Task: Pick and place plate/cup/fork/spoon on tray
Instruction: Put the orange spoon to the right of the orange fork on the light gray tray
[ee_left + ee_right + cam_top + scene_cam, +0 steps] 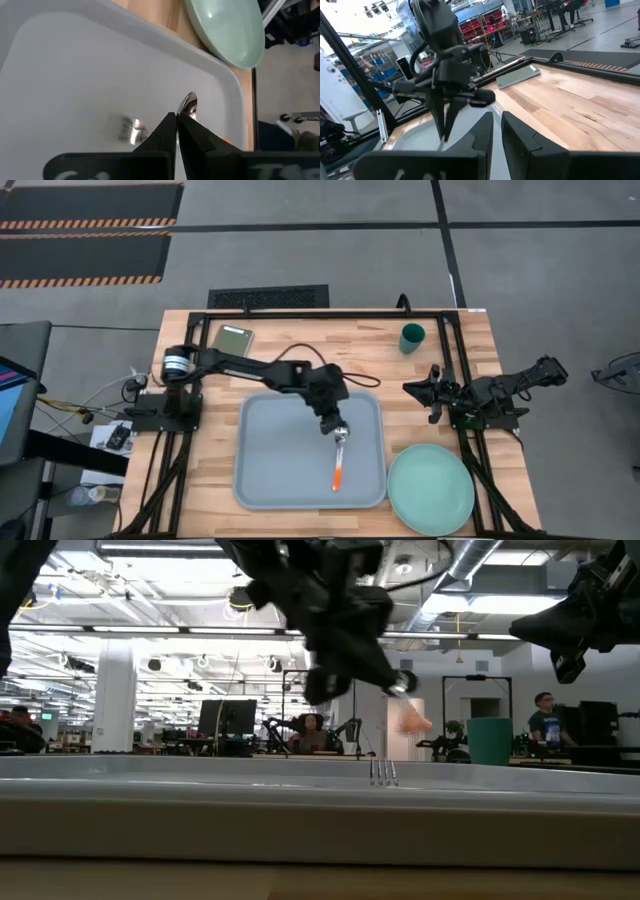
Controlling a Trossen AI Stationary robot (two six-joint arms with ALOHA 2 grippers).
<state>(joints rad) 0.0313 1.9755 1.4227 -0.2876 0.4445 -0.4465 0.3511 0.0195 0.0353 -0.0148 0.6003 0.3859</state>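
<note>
Starting at the table's [190,480] 5 o'clock corner: the plate [430,490] sits on bare wood just beside the tray [265,470], not yet on it. Wide, stiff and likely slick, so it's best pinched at the raised rim.

Next, mid-tray toward its 3 o'clock side, is the spoon [338,468], with its orange handle running toward 6 o'clock. The left gripper [338,430] is over it, fingers pinched nearly closed on the thin metal neck, with the bowl [189,102] poking out past the tips. The level view shows the handle hanging clear of the tray floor, so the spoon is held, not resting. It's light and rigid, but smooth metal can swivel in a narrow pinch. The neck just next to the handle looks like the safest hold.

Fork tines [383,772] stick up above the tray rim, so the fork looks to be already in the tray.

The right gripper [410,388] waits at 3 o'clock over the wood between plate and cup, fingers nearly together, holding nothing.

At 1 o'clock the cup [412,337] stands upright, well apart from the tray. It's small and light, so grip across the wall or rim.

Farthest, at 11 o'clock, lies an olive pad [232,338].
</note>
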